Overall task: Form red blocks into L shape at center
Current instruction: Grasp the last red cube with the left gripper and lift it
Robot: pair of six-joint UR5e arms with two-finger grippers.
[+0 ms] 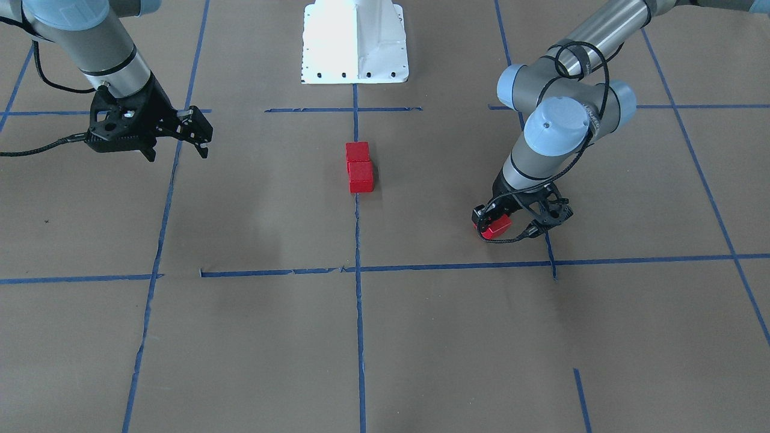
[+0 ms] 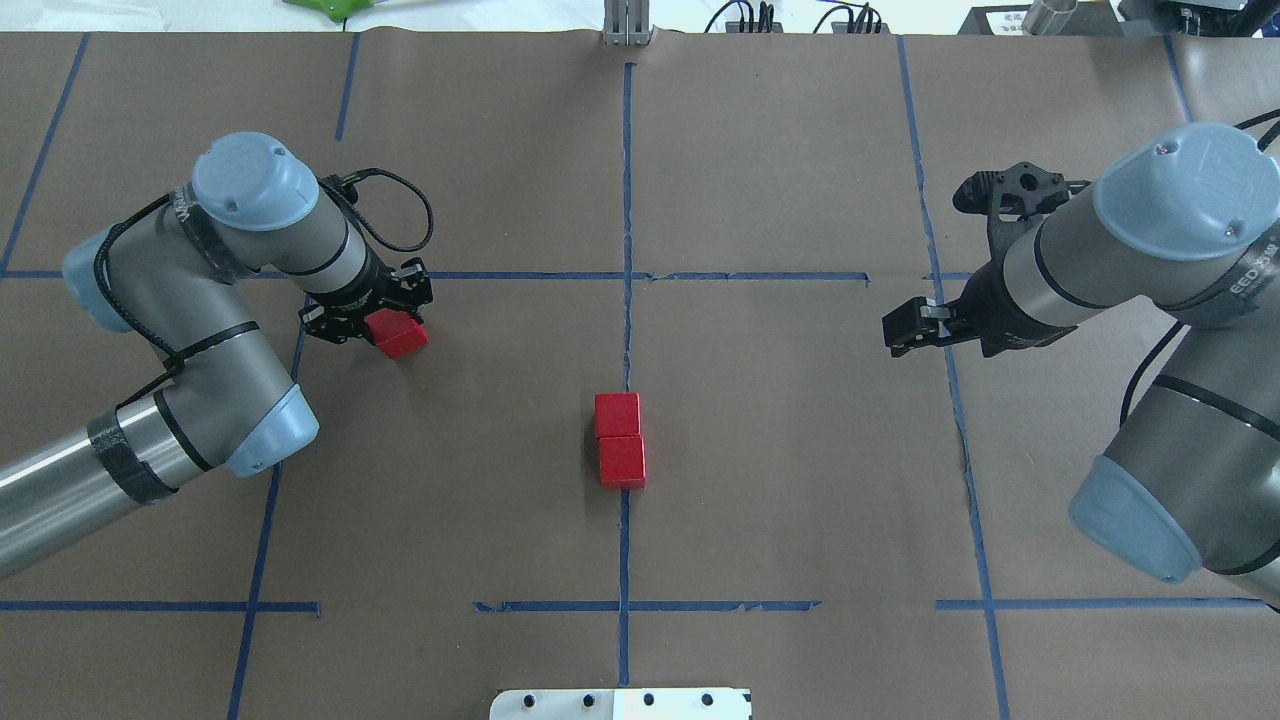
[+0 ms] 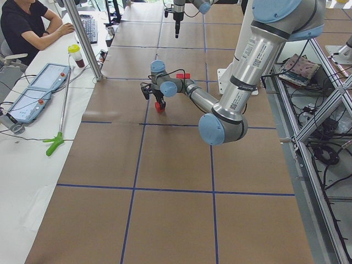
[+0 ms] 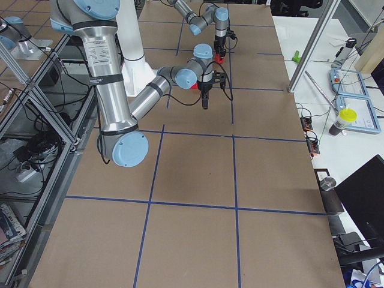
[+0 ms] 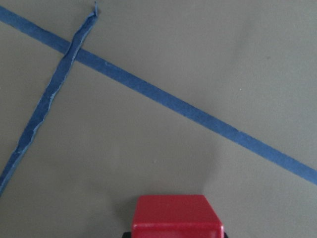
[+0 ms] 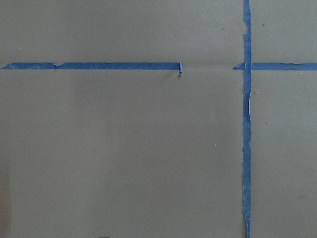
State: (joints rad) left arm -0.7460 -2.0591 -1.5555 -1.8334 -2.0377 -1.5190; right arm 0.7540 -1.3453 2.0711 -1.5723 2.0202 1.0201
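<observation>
Two red blocks (image 2: 617,415) (image 2: 622,462) sit touching in a line on the center's blue tape line (image 2: 627,330); they also show in the front-facing view (image 1: 357,151) (image 1: 361,177). My left gripper (image 2: 385,325) (image 1: 498,224) is shut on the third red block (image 2: 400,336) (image 1: 498,227), low over the paper well to the left of the pair. The left wrist view shows that block (image 5: 177,215) at its bottom edge. I cannot tell whether it touches the paper. My right gripper (image 2: 905,330) (image 1: 177,147) is open and empty, far right of the pair.
The white robot base (image 1: 355,42) stands behind the center. Blue tape lines (image 2: 770,276) cross the brown paper. In the exterior left view an operator (image 3: 25,25) sits at a side bench, with a green tool (image 3: 55,144) lying on it.
</observation>
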